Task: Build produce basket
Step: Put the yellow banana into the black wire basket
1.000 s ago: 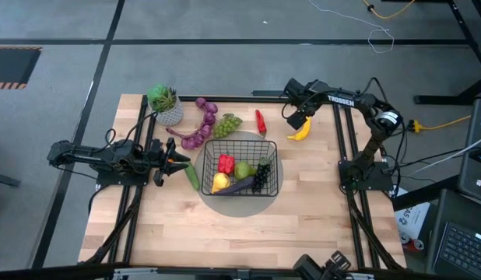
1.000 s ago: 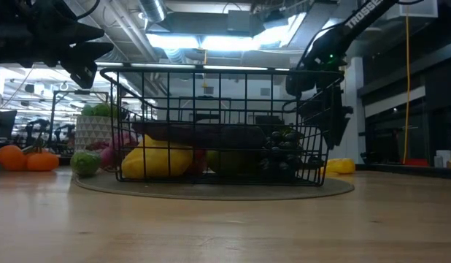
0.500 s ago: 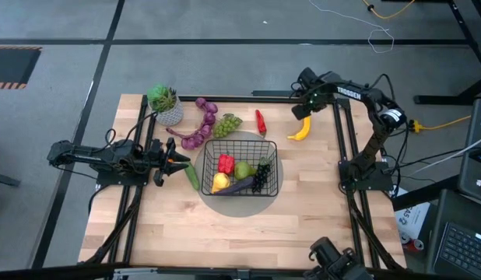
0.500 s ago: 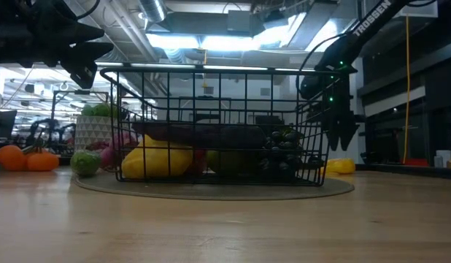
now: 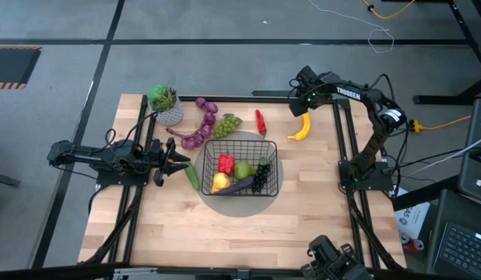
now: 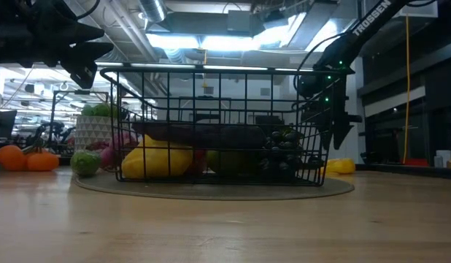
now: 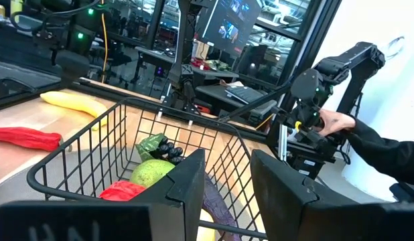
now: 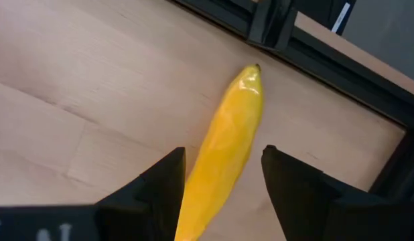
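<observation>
The black wire basket [image 5: 265,144] stands on a round grey mat [image 5: 239,205] and holds a red pepper [image 5: 226,163], a pear [image 5: 243,169], a yellow fruit [image 5: 219,183], an aubergine [image 5: 239,186] and black grapes [image 5: 261,177]. A banana [image 5: 301,129] lies on the table at the far right. My right gripper [image 5: 303,109] hangs open above the banana's far half. In the right wrist view [image 8: 224,171] its fingers stand on either side of the banana [image 8: 227,134]. In the low view the gripper [image 6: 335,139] is clear of the table. My left gripper [image 5: 183,161] is open and empty, left of the basket.
A cucumber [image 5: 192,176] lies on the table between my left gripper and the basket. A string of red onions [image 5: 201,126], green grapes [image 5: 227,123] and a second red pepper [image 5: 260,122] lie beyond the basket. A white pot with a plant [image 5: 166,105] stands at the far left.
My right gripper has moved a little toward the table's right and far edges and has turned so that it points down over the banana. It stays open. The banana has not moved.
</observation>
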### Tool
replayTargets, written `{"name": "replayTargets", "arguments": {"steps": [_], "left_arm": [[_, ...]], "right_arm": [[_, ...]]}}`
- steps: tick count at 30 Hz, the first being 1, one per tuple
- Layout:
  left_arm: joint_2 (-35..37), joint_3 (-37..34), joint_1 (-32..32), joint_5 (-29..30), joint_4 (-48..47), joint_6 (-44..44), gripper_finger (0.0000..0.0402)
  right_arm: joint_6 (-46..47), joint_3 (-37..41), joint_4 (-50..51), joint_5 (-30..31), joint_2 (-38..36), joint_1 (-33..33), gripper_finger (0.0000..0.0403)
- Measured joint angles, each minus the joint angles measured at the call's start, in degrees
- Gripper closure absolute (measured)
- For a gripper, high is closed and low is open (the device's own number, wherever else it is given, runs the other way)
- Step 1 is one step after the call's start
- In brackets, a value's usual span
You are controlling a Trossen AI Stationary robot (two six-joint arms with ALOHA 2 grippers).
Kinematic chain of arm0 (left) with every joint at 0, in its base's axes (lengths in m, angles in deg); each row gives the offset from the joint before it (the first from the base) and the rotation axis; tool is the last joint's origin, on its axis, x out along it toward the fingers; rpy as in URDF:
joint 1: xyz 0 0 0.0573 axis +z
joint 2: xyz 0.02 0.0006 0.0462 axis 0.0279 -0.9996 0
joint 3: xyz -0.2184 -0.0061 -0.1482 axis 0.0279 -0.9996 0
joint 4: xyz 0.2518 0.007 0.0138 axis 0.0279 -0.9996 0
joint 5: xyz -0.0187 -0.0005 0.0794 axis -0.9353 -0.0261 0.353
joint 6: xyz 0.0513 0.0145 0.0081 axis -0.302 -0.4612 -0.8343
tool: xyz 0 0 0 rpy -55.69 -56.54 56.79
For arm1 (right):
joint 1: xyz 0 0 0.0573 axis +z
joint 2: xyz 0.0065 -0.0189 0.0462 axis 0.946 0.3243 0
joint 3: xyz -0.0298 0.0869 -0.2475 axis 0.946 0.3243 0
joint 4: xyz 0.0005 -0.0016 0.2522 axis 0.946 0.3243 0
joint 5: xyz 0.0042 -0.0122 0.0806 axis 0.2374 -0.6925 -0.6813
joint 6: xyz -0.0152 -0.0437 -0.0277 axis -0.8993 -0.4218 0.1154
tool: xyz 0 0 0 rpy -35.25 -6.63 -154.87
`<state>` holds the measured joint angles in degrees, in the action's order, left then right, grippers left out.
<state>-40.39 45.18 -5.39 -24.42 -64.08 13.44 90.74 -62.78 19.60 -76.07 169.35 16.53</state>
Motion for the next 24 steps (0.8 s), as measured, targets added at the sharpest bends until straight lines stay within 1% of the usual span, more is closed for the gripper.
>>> {"name": "replayTargets", "arguments": {"steps": [6, 17, 22, 24], "left_arm": [[0.0, 0.0, 0.0, 0.0, 0.0, 0.0, 0.0286], [0.0, 0.0, 0.0, 0.0, 0.0, 0.0, 0.0286], [0.0, 0.0, 0.0, 0.0, 0.0, 0.0, 0.0286], [0.0, 0.0, 0.0, 0.0, 0.0, 0.0, 0.0286]], "right_arm": [[1.1, 0.0, 1.2, 0.2, 1.0, 0.0, 0.0205], [1.3, 0.0, 0.8, 0.1, 9.3, 0.0, 0.0205], [-2.1, -0.4, 1.0, -0.1, 12.5, 0.1, 0.0206], [-3.2, -0.4, 1.0, -0.2, 12.9, 0.1, 0.0213]]}}
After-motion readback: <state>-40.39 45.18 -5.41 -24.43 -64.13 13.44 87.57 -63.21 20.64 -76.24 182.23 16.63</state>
